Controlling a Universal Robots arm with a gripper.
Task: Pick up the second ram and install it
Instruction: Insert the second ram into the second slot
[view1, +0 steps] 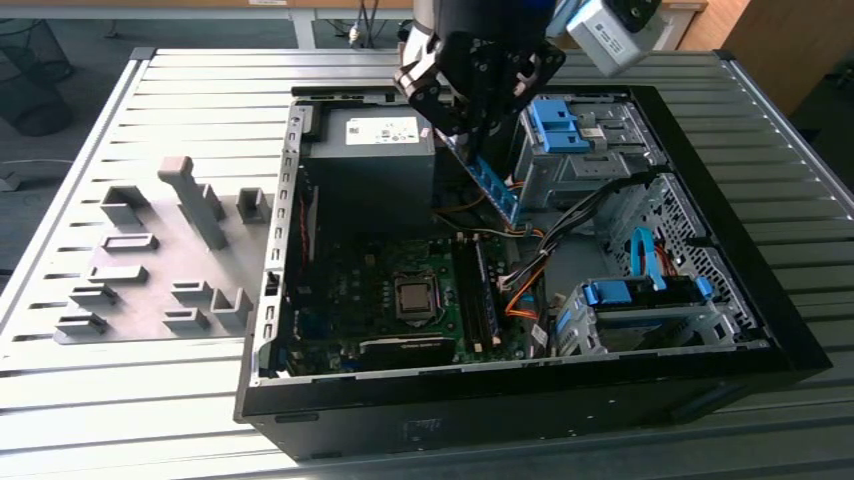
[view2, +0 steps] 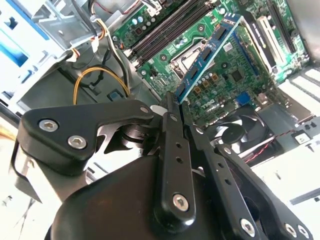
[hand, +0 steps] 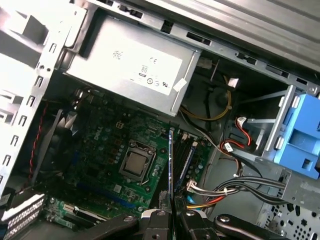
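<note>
My gripper (view2: 172, 107) is matte black throughout, built from flat linkage bars with rounded ends, each pinned by silver hex-socket screws. Small round holes run along the slim finger (view2: 176, 150) bars. In the exterior view, a pale grey box (view1: 607, 30) sits beside the dark wrist.

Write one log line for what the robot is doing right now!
gripper: shut on second ram | position: above motherboard inside open case | ram: not seated

Two rams (view1: 491, 187), one power supply (view1: 370, 158), one open case (view1: 534, 400).
</note>
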